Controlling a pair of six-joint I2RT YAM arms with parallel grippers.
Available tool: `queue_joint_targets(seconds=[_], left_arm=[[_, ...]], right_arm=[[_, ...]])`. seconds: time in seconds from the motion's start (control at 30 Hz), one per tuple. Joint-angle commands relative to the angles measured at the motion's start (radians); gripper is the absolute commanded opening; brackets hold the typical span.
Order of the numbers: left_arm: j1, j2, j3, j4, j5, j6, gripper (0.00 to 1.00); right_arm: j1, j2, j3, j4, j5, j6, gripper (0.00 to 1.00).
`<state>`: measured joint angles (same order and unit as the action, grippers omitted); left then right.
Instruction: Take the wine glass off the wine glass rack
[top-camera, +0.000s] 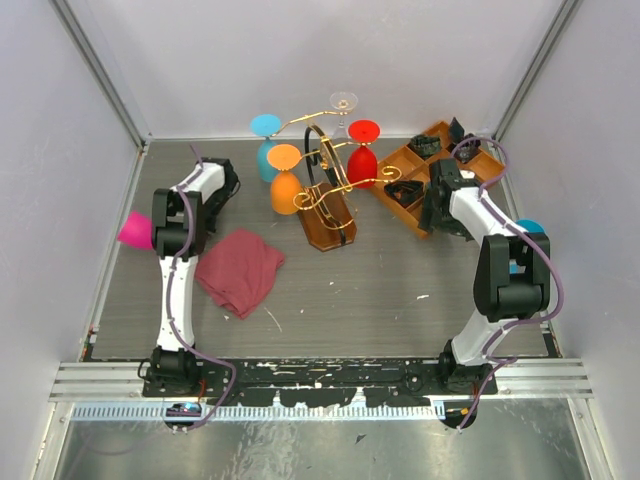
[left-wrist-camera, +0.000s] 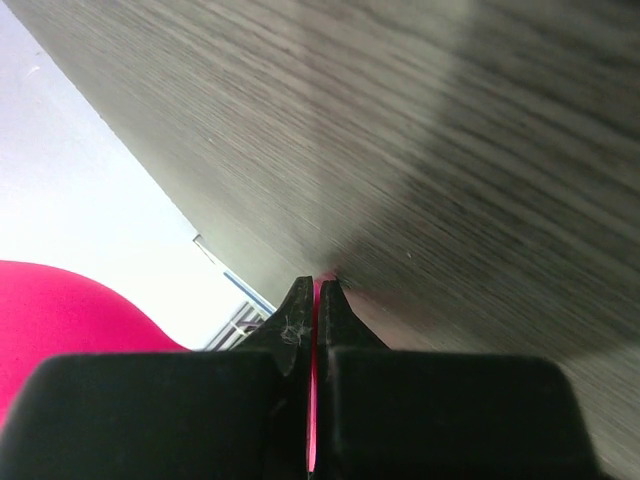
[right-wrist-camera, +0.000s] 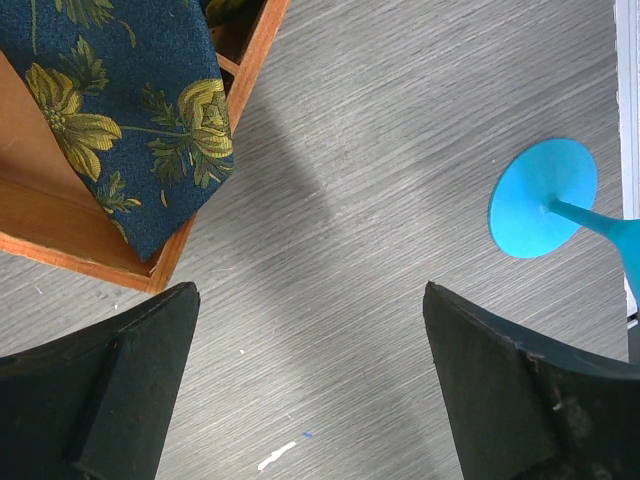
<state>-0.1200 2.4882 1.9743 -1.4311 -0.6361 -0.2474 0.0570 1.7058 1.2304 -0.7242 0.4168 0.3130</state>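
Left gripper: jaws closed down to a hairline. You can see a thin pink sliver pinched between the fingers, so it is gripping the pink wine glass. The fingertips sit very close to the counter. You cannot tell from the left wrist view whether they touch it.

Pink wine glass: off the wine glass rack and well apart from it, at the far left side of the counter against the left wall, beside the left arm. Its bowl fills the lower left corner of the left wrist view.

Right gripper: jaws spread wide with nothing between them, hanging over bare counter. The corner of a wooden tray holding dark flowered fabric is at its left. A blue wine glass stands upright at its right, near the right wall.

Rack: upright at centre back of the counter. Four glasses hang on it: orange glass and teal glass on the left, red glass on the right, clear glass at the back.

A maroon cloth lies crumpled between the left arm and the rack.
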Motion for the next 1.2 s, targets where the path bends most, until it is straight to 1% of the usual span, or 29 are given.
queue_joint_targets(seconds=[0.0, 0.07, 0.17, 0.23, 0.33, 0.37, 0.47, 0.57, 0.7, 0.83, 1.03, 1.17], left_arm=[[0.007, 0.056, -0.002, 0.073, -0.036, -0.100, 0.00], [0.016, 0.054, 0.019, 0.038, -0.105, -0.136, 0.00], [0.040, 0.026, 0.055, 0.016, -0.172, -0.176, 0.00], [0.063, 0.009, 0.092, 0.016, -0.189, -0.182, 0.00], [0.086, 0.008, 0.143, 0.013, -0.287, -0.188, 0.00], [0.088, 0.012, 0.154, 0.010, -0.350, -0.197, 0.00], [0.098, 0.023, 0.163, 0.016, -0.410, -0.239, 0.00], [0.101, 0.036, 0.148, 0.063, -0.416, -0.231, 0.00], [0.104, 0.046, 0.140, 0.093, -0.352, -0.237, 0.00], [0.104, 0.022, 0.097, 0.168, -0.291, -0.208, 0.00], [0.103, 0.004, 0.066, 0.230, -0.284, -0.180, 0.01], [0.089, 0.024, 0.091, 0.215, -0.320, -0.171, 0.00]], right_arm=[[0.004, -0.064, 0.016, 0.015, 0.003, 0.000, 0.99], [0.004, -0.066, 0.017, 0.018, -0.007, -0.002, 0.98], [0.004, -0.073, 0.024, 0.025, -0.025, -0.005, 0.98], [0.004, -0.079, 0.028, 0.028, -0.041, -0.008, 0.97], [0.004, -0.094, 0.029, 0.035, -0.050, -0.019, 0.97], [0.004, -0.100, 0.028, 0.040, -0.055, -0.021, 0.97], [0.003, -0.112, 0.027, 0.050, -0.067, -0.026, 0.97], [0.004, -0.123, 0.030, 0.057, -0.077, -0.030, 0.96], [0.004, -0.146, 0.030, 0.058, -0.065, -0.040, 0.96], [0.004, -0.160, 0.031, 0.063, -0.081, -0.042, 0.96], [0.004, -0.168, 0.034, 0.066, -0.097, -0.041, 0.96], [0.004, -0.177, 0.033, 0.066, -0.099, -0.036, 0.96]])
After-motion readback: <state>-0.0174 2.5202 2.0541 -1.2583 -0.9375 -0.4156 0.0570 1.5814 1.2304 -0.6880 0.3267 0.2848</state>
